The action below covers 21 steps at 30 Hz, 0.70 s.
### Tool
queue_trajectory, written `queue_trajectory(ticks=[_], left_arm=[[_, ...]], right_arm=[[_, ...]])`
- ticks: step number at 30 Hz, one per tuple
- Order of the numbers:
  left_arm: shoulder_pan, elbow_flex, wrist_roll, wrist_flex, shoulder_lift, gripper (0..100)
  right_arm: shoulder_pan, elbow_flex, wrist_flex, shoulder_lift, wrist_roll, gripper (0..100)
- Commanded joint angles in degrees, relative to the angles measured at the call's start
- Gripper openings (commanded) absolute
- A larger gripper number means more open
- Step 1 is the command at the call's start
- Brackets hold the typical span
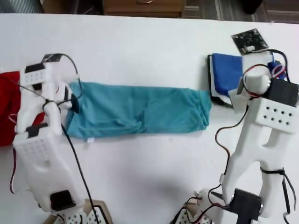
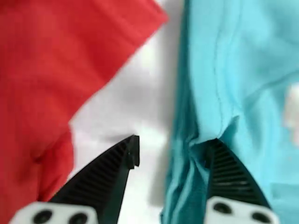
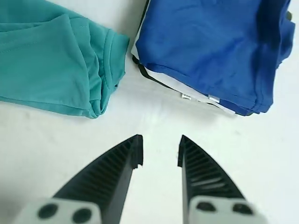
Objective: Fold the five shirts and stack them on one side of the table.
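The teal shirt [image 1: 140, 109] lies long mid-table between a red shirt [image 1: 8, 109] on the left and a blue-topped stack [image 1: 227, 71] on the right. The left gripper [image 2: 173, 142] is spread wide at the teal edge. The right gripper [image 3: 160, 138] is parted near the stack, whose tags [image 3: 187, 96] are unreadable.

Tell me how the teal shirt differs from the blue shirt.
The teal shirt lies stretched in a long strip across mid-table; the blue shirt is folded into a compact square. The teal shirt rests on the table, the blue shirt on other folded clothes. Both are plain-coloured.

Teal shirt [image 1: 140, 111]; red shirt [image 1: 5, 130]; blue shirt [image 1: 228, 70]; wht table [image 1: 140, 46]
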Motion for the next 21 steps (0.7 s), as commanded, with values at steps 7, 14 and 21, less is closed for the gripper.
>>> queue_trajectory(ticks=[7, 14, 21], left_arm=[[4.7, -16.8, -0.9, 15.8, 14.0, 8], [3.4, -25.6, -0.5, 20.4, 17.8, 3], [-0.6, -23.7, -0.9, 20.7, 11.0, 3]], right_arm=[[4.7, -0.4, 0.4, -6.8, 0.4, 12.7], [11.1, -0.4, 0.7, -9.9, 0.4, 12.7], [13.8, 8.7, 2.1, -10.3, 0.4, 12.6]])
